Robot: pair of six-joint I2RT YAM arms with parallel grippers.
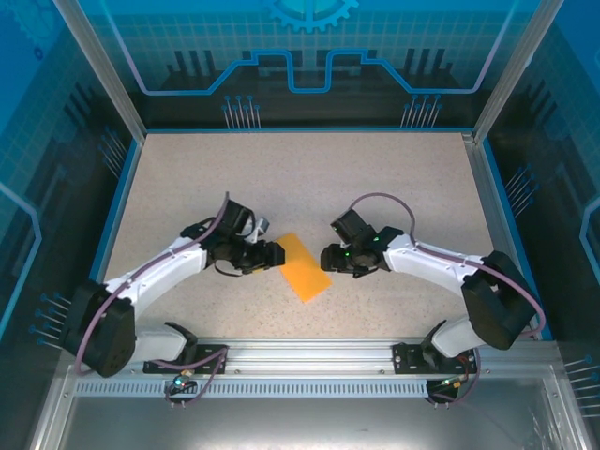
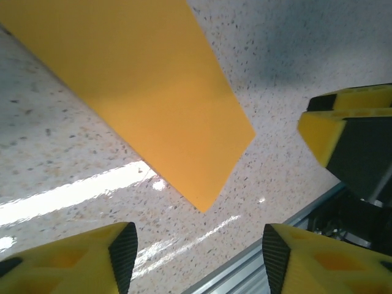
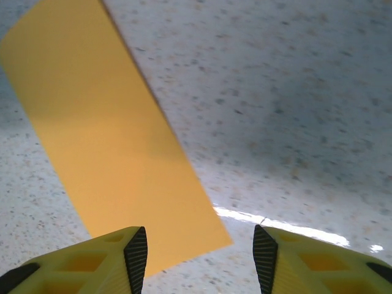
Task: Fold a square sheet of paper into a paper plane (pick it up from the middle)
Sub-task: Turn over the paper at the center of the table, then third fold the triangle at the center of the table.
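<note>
The left tool (image 1: 274, 253) and right tool (image 1: 326, 260), both spread apart and empty, flank the paper sheet (image 1: 305, 267) lying between them, likely to crease it.

Sheet of paper (image 2: 141, 92) cut off by the top and left edges of the left wrist view, its far end ran past the top of the right wrist view, one near corner was hidden behind a finger of the right gripper (image 3: 200, 248), whether the left gripper (image 1: 277, 253) touched the sheet in the top view was too small to tell

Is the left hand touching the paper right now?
Apart. In the left wrist view, bare speckled table shows between the open left hand and the nearest corner of the paper.
</note>
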